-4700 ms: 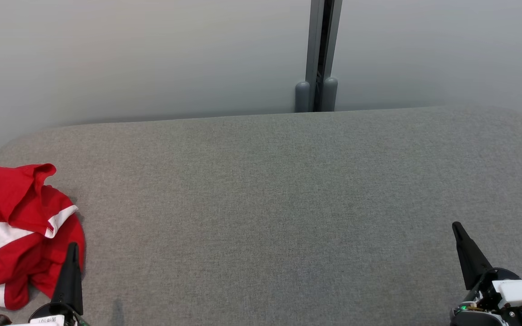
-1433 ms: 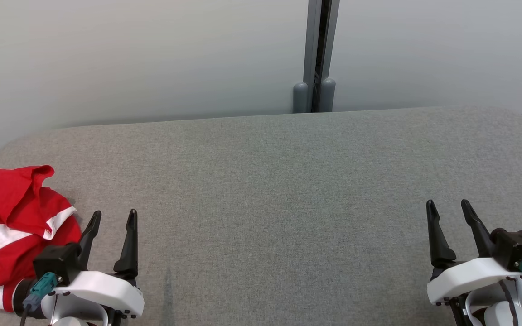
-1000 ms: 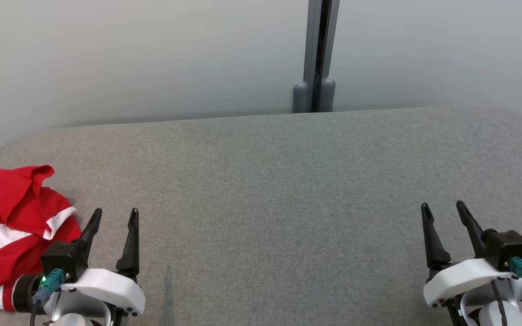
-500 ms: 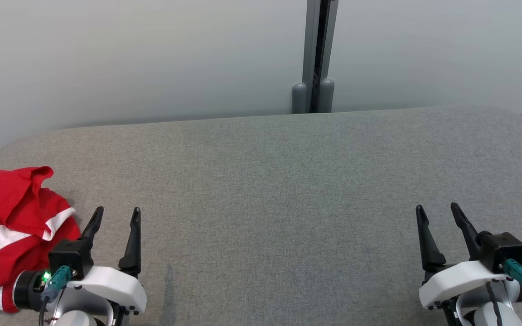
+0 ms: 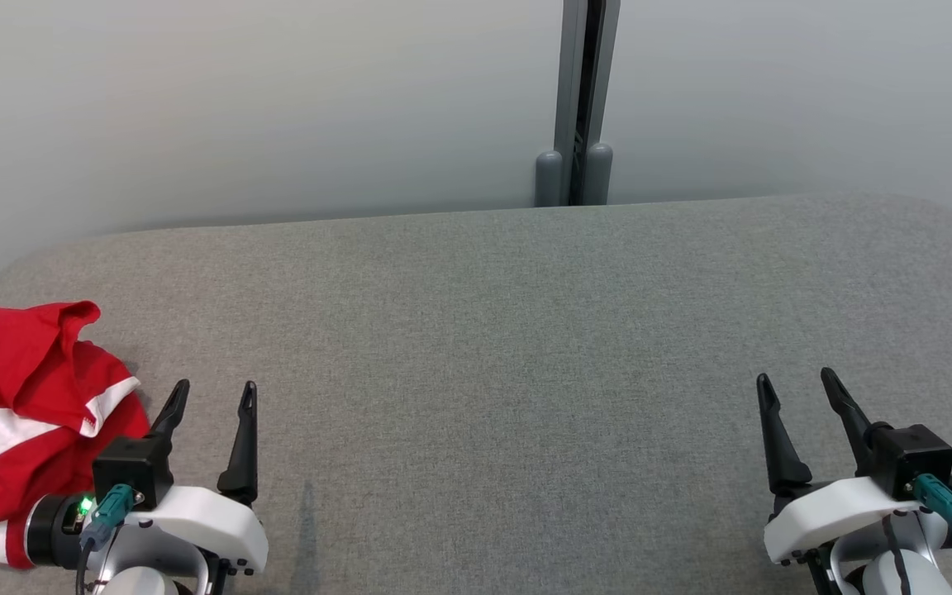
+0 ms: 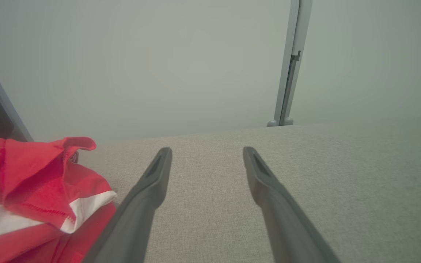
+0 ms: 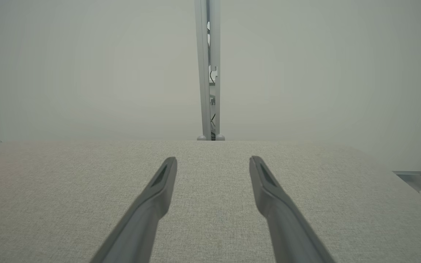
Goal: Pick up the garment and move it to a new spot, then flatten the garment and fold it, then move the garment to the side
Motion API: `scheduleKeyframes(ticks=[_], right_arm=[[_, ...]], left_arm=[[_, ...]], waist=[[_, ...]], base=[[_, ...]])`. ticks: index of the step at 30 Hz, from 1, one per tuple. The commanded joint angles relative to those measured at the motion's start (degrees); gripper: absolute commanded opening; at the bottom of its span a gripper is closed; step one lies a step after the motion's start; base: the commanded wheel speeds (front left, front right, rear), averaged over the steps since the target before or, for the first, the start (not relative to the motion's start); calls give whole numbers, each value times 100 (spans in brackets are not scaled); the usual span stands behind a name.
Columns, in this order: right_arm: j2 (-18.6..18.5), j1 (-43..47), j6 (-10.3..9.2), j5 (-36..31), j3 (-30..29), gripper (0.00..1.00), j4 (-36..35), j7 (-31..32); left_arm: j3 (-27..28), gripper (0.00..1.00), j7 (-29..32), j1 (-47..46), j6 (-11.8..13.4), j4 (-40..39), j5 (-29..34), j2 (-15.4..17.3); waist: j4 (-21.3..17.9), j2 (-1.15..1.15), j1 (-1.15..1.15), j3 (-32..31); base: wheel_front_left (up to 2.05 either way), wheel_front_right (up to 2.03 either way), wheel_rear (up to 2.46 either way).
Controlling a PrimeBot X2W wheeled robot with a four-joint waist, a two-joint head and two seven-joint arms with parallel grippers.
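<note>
One big grey surface point(image 5: 476, 347) spans the frame. One red-and-white garment point(image 5: 21, 397) sits crumpled at lower left. Two tools: left tool point(image 5: 216, 386) just beside it, right tool point(image 5: 796, 376) lower right, both spread apart, holding nothing.

Garment point(image 5: 21, 397) cut off at left edge; lower part hidden behind left claw point(image 5: 216, 387) wrist.

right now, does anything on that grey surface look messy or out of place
Only the red and white garment: it lies crumpled in a heap at the left edge of the grey surface, folds bunched and one corner flipped up. The left hand, open, sits beside it. Nothing else stands out.
</note>
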Motion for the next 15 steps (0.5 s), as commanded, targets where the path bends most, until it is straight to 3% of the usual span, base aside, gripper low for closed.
scheduleKeyframes(ticks=[1,9,15], right_arm=[[-39,-58,11,25,-3,100,22,-18],[-34,-30,11,81,-38,100,24,-40],[-23,-62,11,118,92,100,-76,-61]], left_arm=[[23,100,-26,-125,-5,8,-29,18],[-9,100,-24,-145,-15,20,-125,-1],[16,100,-72,-233,35,19,-210,-16]], waist=[[4,0,0,-1],[51,0,0,-11],[451,0,0,18]], base=[[0,0,0],[0,0,0],[0,0,0]])
